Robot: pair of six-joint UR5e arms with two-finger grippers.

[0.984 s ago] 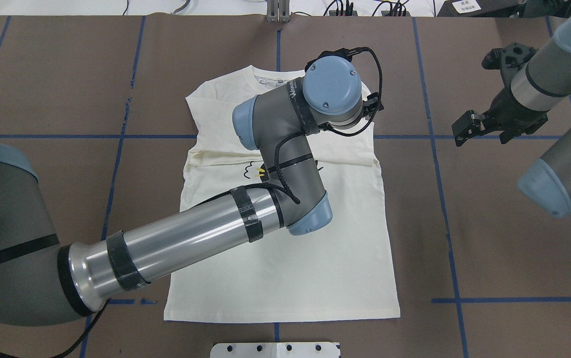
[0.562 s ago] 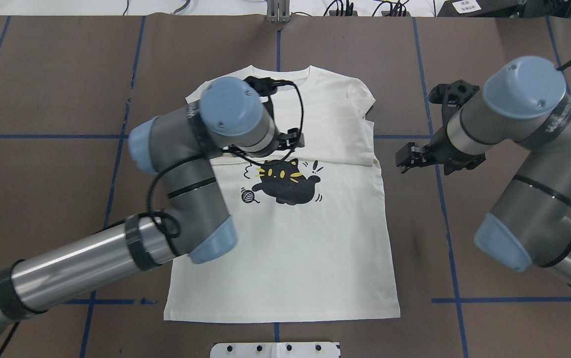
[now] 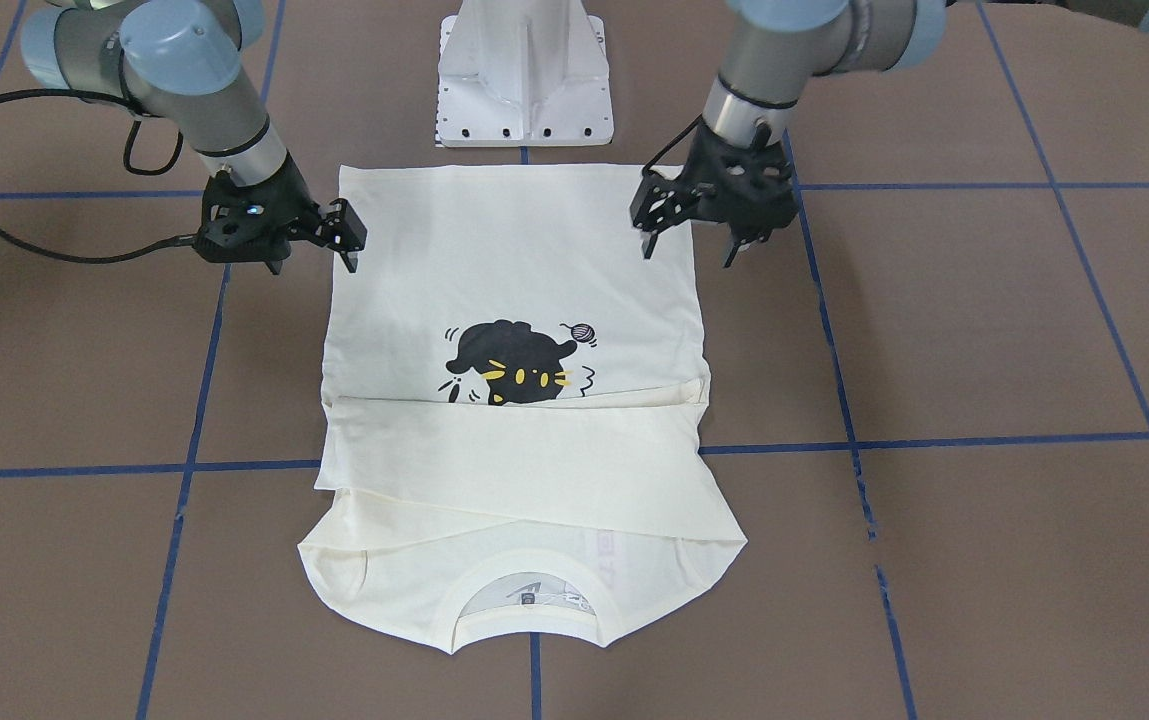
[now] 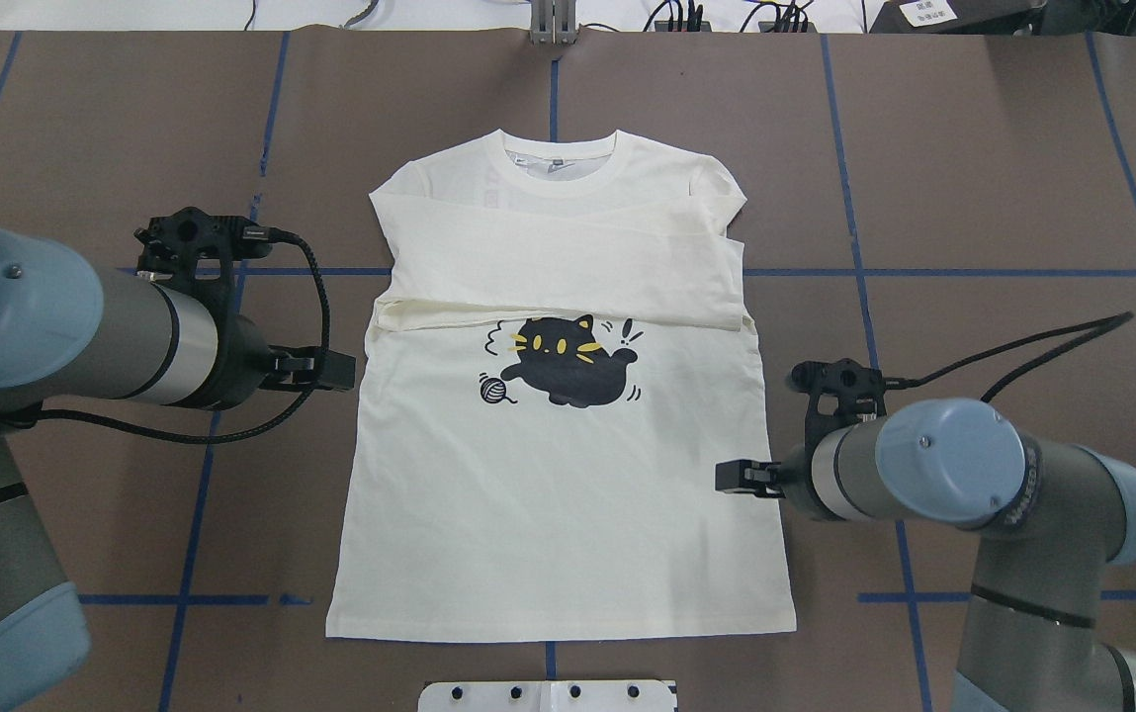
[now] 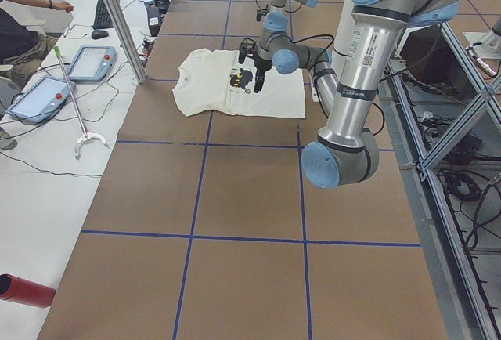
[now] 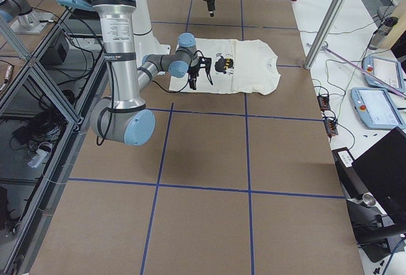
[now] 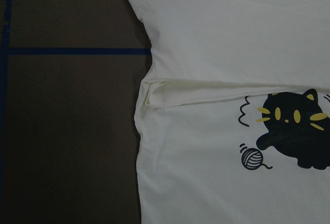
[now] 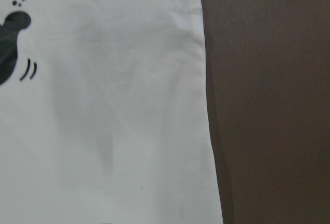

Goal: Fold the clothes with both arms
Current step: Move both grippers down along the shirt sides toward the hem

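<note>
The cream T-shirt point(image 4: 558, 514) lies flat, print up, collar away from the robot, with both sleeves folded across the chest above the black cat print point(image 4: 568, 361). My left gripper point(image 3: 691, 245) hangs open over the shirt's left side edge, one of its fingers point(image 4: 330, 371) just outside the cloth. Over the opposite side edge, nearer the hem, my right gripper point(image 3: 312, 258) is open and empty. The left wrist view shows the shirt point(image 7: 206, 182) with the folded sleeve and cat. The right wrist view shows the shirt's point(image 8: 113, 131) side edge. No fingers show in either wrist view.
The brown table point(image 4: 973, 198) carries blue tape grid lines. A white pedestal base point(image 3: 524, 80) stands just behind the hem. Off the table's far side, a seated person point(image 5: 16, 34) and teach pendants point(image 5: 90, 62) show. A red cylinder point(image 5: 23, 289) lies near the table's left end.
The left arm swung off the shirt's chest to its left edge. The right arm came in from the far right and back toward the robot to the shirt's right edge. The shirt is unchanged.
</note>
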